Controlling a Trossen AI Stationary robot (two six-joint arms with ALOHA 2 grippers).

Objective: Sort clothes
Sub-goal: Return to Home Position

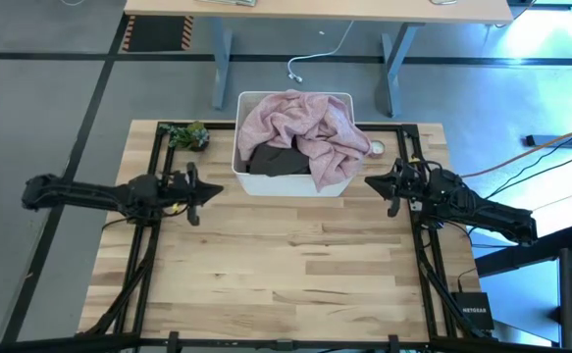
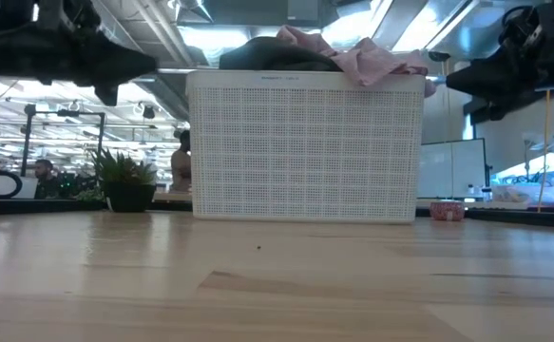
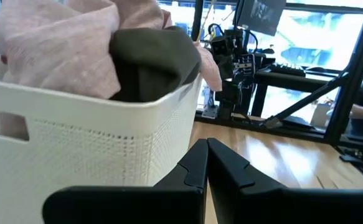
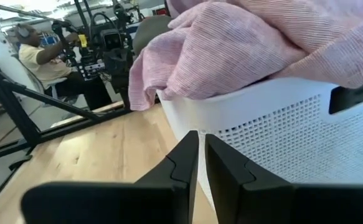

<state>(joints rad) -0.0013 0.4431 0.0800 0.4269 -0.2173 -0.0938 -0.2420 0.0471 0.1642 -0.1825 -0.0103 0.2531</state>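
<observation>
A white plastic bin point(image 1: 290, 181) stands at the table's far middle, filled with clothes. A pale pink garment point(image 1: 300, 123) lies on top and drapes over the bin's right rim point(image 4: 169, 74). A dark olive garment point(image 1: 281, 159) lies under it, at the bin's near left point(image 3: 153, 59). My left gripper point(image 1: 217, 189) hovers shut and empty just left of the bin. My right gripper point(image 1: 369, 181) hovers shut and empty just right of the bin. Both are above the table.
A small potted plant point(image 1: 189, 135) stands at the far left of the table. A small pink roll point(image 1: 376, 149) lies right of the bin. The bare wooden tabletop point(image 1: 286, 265) stretches in front of the bin. A person sits beyond the table's left side point(image 4: 35, 53).
</observation>
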